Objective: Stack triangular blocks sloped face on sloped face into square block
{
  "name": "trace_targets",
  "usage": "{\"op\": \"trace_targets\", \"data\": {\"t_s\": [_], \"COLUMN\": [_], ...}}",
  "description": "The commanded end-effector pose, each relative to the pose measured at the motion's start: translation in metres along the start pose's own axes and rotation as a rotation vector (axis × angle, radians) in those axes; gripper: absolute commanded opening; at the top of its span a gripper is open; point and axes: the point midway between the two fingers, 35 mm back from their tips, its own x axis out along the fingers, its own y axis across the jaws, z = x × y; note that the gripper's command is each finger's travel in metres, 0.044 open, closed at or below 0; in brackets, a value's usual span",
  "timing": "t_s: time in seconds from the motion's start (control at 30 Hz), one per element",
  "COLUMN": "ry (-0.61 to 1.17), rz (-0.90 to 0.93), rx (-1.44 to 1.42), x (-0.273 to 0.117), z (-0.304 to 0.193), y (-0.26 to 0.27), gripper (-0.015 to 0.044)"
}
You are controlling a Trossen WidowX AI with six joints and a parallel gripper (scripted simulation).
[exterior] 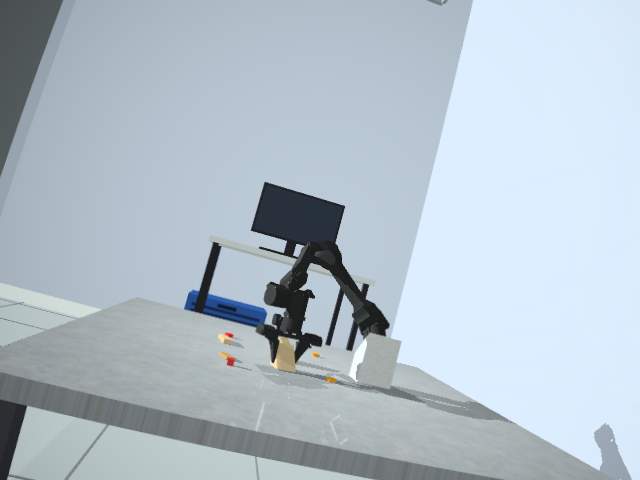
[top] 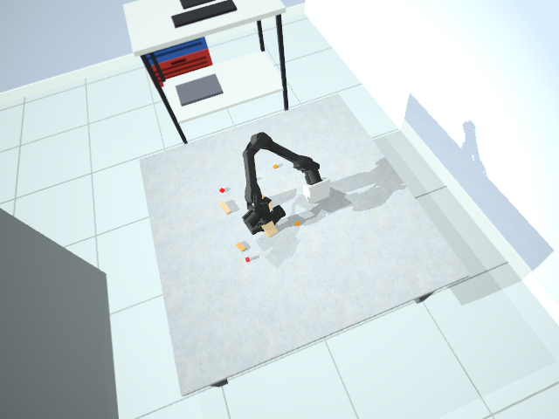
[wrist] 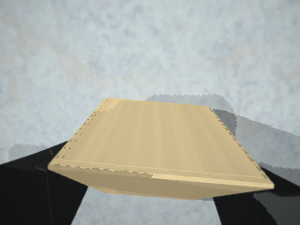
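Note:
A tan triangular block [top: 270, 229] [exterior: 285, 356] [wrist: 159, 138] is between the two black fingertips of my gripper [exterior: 285, 359], which touch its ends. Its ridge is up close to the wrist camera, and a broad face falls away from it. It is at or just above the table [top: 315, 292] [exterior: 170, 397]; I cannot tell if it touches. In the top view another tan piece [top: 270, 204] shows behind the hand, mostly hidden, possibly the other triangular block; its shape cannot be told. In the exterior view it is hidden.
A tan block [top: 225, 208] [exterior: 224, 338] and a smaller orange-tan block [top: 241, 246] [exterior: 225, 355] lie to the left. A red piece [top: 247, 259] [exterior: 230, 361] is near the smaller one. An orange piece [top: 297, 223] [exterior: 330, 380] lies right of the hand, near the white arm base [top: 316, 191] [exterior: 378, 361].

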Motion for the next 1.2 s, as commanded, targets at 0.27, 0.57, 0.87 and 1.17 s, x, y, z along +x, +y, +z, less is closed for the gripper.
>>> {"op": "trace_targets", "data": {"t_s": [0.27,0.57,0.87,1.17], "ry": [0.0,0.003,0.0,0.143], "rz": [0.001,0.0,0.015,0.006], "rx": [0.001,0.0,-0.007,-0.647], "x": [0.0,-0.06,-0.057,-0.057], "z": [0.0,-0.003,-0.004,0.012], "y": [0.0,-0.001,0.002,0.001], "gripper": [0.044,0.044,0.044,0.044]}}
